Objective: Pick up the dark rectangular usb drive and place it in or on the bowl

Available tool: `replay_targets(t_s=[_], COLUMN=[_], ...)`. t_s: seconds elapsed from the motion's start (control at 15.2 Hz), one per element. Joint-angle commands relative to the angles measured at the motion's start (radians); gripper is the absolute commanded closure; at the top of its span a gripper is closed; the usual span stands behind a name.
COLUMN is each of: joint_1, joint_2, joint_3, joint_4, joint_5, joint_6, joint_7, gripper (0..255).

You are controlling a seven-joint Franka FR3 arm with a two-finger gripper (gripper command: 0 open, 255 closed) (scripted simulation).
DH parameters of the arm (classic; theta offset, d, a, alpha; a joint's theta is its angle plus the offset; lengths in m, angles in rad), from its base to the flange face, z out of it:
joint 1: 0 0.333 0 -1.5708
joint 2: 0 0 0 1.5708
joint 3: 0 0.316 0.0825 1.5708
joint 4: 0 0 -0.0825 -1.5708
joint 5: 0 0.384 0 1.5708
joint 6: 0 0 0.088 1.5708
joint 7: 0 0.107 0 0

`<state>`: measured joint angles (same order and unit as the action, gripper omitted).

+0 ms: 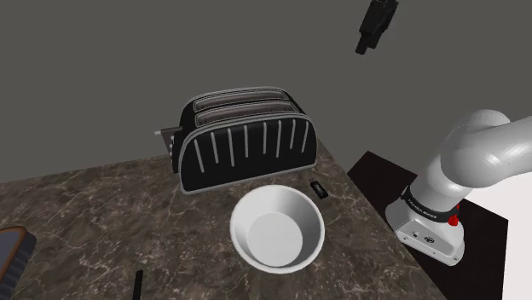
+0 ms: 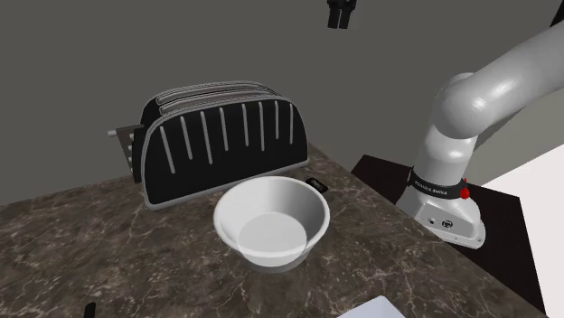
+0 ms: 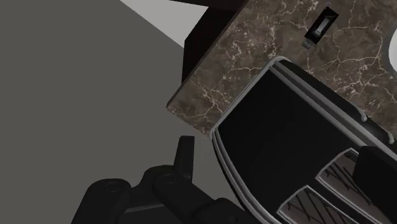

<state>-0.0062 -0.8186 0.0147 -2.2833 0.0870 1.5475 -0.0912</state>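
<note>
A small dark rectangular usb drive (image 1: 320, 190) (image 2: 315, 184) (image 3: 318, 28) lies flat on the marble counter, between the black toaster (image 1: 243, 136) (image 2: 217, 140) (image 3: 286, 146) and the counter's edge. Just in front of it stands a white bowl (image 1: 294, 204) (image 2: 298, 203), upright and with nothing in it. My black gripper (image 1: 375, 30) (image 2: 342, 11) (image 3: 277, 147) hangs high in the air, well above the toaster's far side. In the wrist view its fingers stand apart, open, with nothing between them, looking down at the toaster's end and the drive beyond.
The toaster takes up the back of the dark marble counter (image 1: 102, 213). A thin black stick (image 1: 137, 285) lies near the front edge. An orange-rimmed object (image 1: 13, 251) sits at the shoulder view's left edge. The arm's base (image 1: 426, 226) stands on a dark stand beside the counter.
</note>
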Motion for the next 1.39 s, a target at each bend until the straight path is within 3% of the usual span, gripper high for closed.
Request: replay_targets(t_s=[0.0, 0.73, 1.32], joint_1=[0.0, 0.038, 0.117], joint_2=[0.0, -0.14, -0.109], joint_3=[0.0, 0.205, 0.431], joint_4=[0.0, -0.353, -0.543], joint_5=[0.0, 0.126, 0.295], joint_6=[0.0, 0.199, 0.406], joint_7=[0.0, 0.229, 0.435], gripper=[0, 0, 0])
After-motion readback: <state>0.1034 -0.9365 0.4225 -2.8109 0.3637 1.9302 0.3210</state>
